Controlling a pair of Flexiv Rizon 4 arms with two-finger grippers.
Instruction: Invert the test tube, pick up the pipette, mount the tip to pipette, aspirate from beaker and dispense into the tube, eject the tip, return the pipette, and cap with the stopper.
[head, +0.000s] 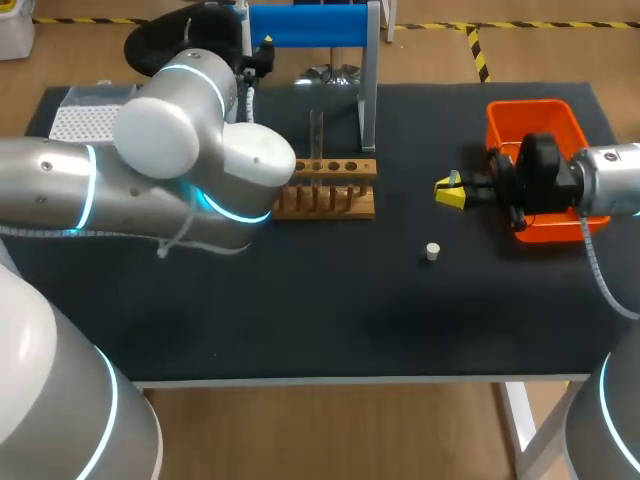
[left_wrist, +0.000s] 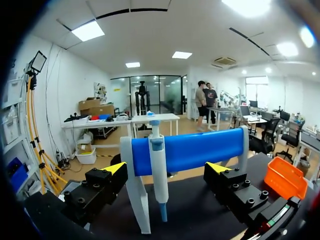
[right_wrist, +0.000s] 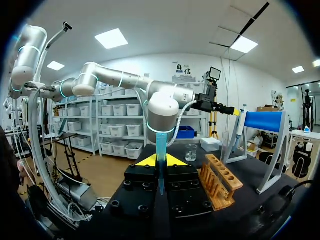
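Pipette (left_wrist: 159, 180) hung on the blue stand (left_wrist: 200, 150), long axis vertical, directly ahead of the left gripper (left_wrist: 166, 169), whose fingers stood spread to either side without touching it. The left arm was the nearer. The right gripper (right_wrist: 160, 161), well apart, clamped an upright blue tip (right_wrist: 160, 142), judged ready for mounting.

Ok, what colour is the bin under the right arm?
The bin is orange; the head view shows it best.
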